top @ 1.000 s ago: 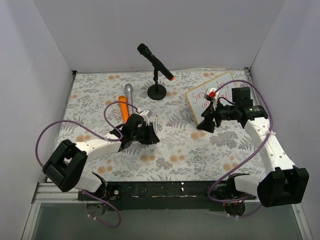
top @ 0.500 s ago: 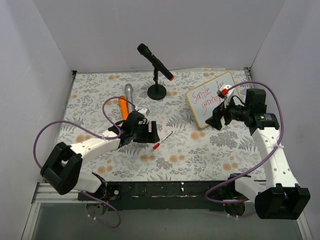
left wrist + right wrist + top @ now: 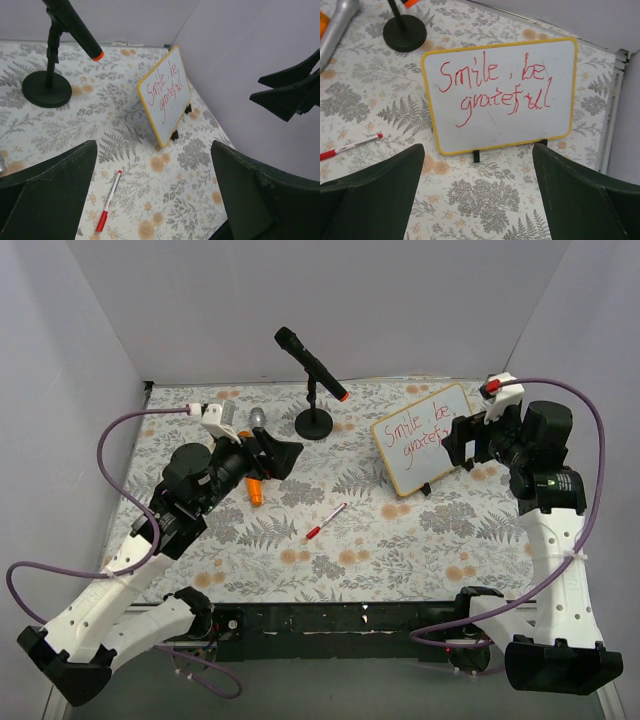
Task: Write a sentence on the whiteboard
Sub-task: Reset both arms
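The whiteboard (image 3: 420,438) stands tilted on small black feet at the back right, yellow-rimmed. The sentence (image 3: 495,87) on it is red handwriting in two lines, "Smile, be grateful". A red-capped marker (image 3: 326,521) lies loose on the flowered table, near the middle. My left gripper (image 3: 283,460) hovers open and empty at the back left, well away from the marker (image 3: 109,200) and facing the whiteboard (image 3: 165,95). My right gripper (image 3: 456,445) hangs open and empty just to the right of the board, looking down on it, its jaws wide apart (image 3: 478,147).
A black microphone (image 3: 312,365) on a round-based stand (image 3: 314,424) is at the back centre. A silver microphone (image 3: 257,420) and an orange object (image 3: 256,490) lie under my left gripper. White walls close in the table on three sides.
My left gripper opened and the marker dropped onto the table. The left arm then rose and drew back to the left. My right arm pulled back rightwards, uncovering the board.
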Available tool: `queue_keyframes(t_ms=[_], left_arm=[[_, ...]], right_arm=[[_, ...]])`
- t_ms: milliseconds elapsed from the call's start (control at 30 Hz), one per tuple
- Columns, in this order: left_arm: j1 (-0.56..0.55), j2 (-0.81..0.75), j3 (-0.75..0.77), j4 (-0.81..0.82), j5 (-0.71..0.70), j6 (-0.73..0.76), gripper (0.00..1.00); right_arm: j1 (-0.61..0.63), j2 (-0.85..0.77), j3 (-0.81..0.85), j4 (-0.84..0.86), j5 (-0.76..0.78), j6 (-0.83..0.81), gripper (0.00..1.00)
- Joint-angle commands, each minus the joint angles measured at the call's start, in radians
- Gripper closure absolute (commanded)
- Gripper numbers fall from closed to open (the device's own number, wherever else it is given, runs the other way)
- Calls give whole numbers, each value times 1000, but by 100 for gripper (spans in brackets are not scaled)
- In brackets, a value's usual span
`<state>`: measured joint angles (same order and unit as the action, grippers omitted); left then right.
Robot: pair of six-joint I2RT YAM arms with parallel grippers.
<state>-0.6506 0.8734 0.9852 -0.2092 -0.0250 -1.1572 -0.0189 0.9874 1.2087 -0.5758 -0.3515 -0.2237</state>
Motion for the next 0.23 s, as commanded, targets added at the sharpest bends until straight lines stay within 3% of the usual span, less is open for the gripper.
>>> queue_keyframes(t_ms=[0, 200], left_arm=[[5, 6, 56, -71, -78, 45, 2], [5, 3, 40, -81, -76, 27, 2]], right_arm=[[-3, -18, 54, 65, 143, 57, 4], [-3, -21, 14, 115, 103, 0, 6]])
